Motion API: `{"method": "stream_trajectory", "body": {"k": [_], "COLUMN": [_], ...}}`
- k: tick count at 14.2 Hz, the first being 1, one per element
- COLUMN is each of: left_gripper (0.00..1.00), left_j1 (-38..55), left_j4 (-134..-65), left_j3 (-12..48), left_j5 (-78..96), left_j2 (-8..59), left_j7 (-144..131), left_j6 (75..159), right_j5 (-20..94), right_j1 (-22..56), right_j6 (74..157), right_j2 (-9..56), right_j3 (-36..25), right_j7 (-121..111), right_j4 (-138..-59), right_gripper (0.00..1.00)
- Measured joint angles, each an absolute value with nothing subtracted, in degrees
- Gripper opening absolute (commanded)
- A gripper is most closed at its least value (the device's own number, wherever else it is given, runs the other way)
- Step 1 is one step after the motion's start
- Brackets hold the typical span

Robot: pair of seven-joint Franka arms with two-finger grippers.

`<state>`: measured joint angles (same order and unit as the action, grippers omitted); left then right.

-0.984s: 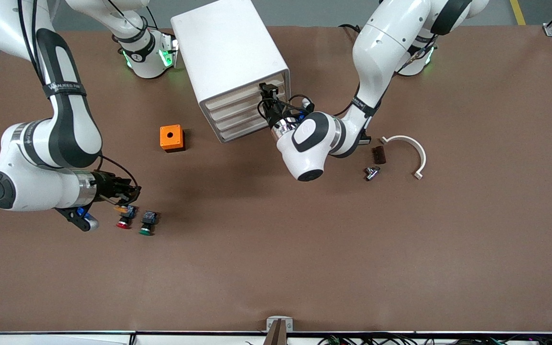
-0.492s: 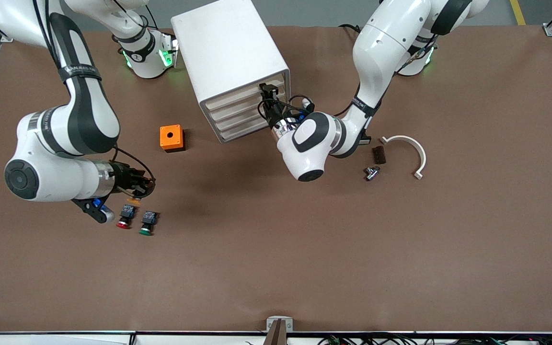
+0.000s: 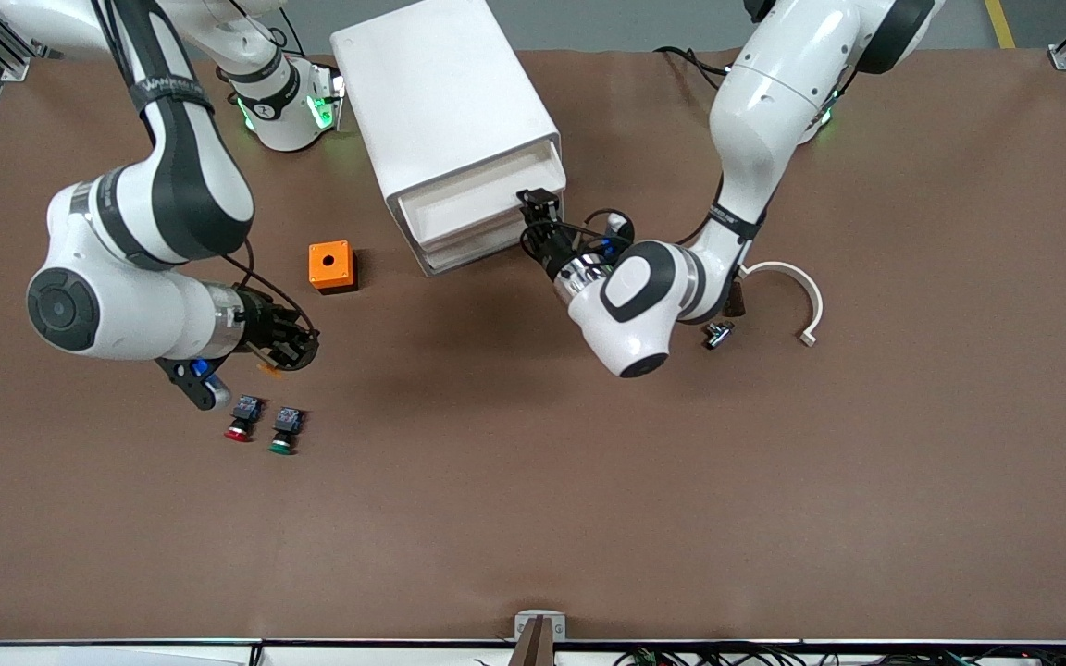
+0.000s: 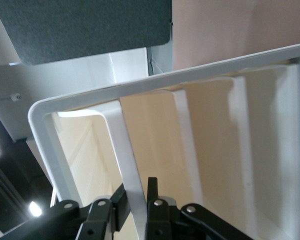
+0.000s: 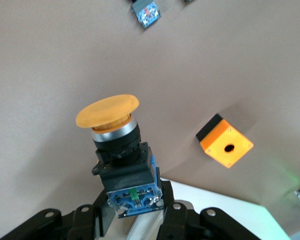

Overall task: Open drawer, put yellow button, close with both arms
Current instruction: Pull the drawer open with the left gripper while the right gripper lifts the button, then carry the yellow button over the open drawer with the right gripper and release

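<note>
The white cabinet stands near the robots' bases. Its uppermost drawer is pulled partly out. My left gripper is shut on the drawer's front rim at the corner toward the left arm's end. In the left wrist view the black fingers pinch the white rim, and the drawer's cream inside is bare. My right gripper is shut on the yellow button and holds it over the table. In the right wrist view the button's yellow cap points away from the jaws.
A red-capped button and a green-capped button lie nearer the front camera than my right gripper. An orange box sits beside the cabinet. A white curved piece, a dark block and a small metal part lie near the left arm.
The left gripper has drawn the top drawer out toward the front camera. The right gripper has lifted the yellow button away from the red button and moved toward the cabinet.
</note>
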<state>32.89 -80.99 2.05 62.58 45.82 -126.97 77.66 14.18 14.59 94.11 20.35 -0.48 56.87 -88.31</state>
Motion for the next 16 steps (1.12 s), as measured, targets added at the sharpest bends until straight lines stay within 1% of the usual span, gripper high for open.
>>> {"method": "stream_trajectory", "body": {"k": [2, 3, 5, 10, 13, 15, 16], "left_gripper": [0.12, 0.13, 0.13, 0.15, 0.17, 0.20, 0.26], "left_j1": [31.4, 30.9, 30.1, 27.7, 26.9, 26.3, 26.1], "left_j4": [-80.9, -80.8, -80.5, -79.7, -79.4, -79.4, -79.4], "left_j3": [2.0, 2.0, 2.0, 1.5, 1.0, 0.7, 0.6], "left_j5": [62.7, 62.7, 62.7, 62.7, 62.7, 62.7, 62.7], "left_j2": [45.8, 45.8, 45.8, 45.8, 45.8, 45.8, 45.8], "left_j7": [-127.1, -127.1, -127.1, -127.1, -127.1, -126.8, -126.6], "left_j6": [77.7, 77.8, 78.1, 78.6, 78.8, 79.2, 79.2], "right_j5": [14.2, 14.3, 14.7, 18.0, 18.1, 18.1, 18.1], "right_j1": [16.4, 17.2, 18.8, 24.9, 29.8, 32.9, 34.5], "right_j6": [93.5, 93.1, 91.6, 91.0, 92.8, 95.5, 97.4], "right_j2": [18.7, 17.9, 16.8, 16.8, 16.8, 16.8, 16.8], "right_j3": [-0.5, -0.4, -0.4, -0.4, -0.3, -0.4, -0.4], "right_j7": [61.6, 63.7, 66.0, 78.1, 86.3, 91.3, 93.8], "right_j4": [-88.1, -88.1, -88.1, -88.2, -88.2, -88.5, -88.9], "right_gripper": [0.05, 0.07, 0.07, 0.05, 0.05, 0.05, 0.04]}}
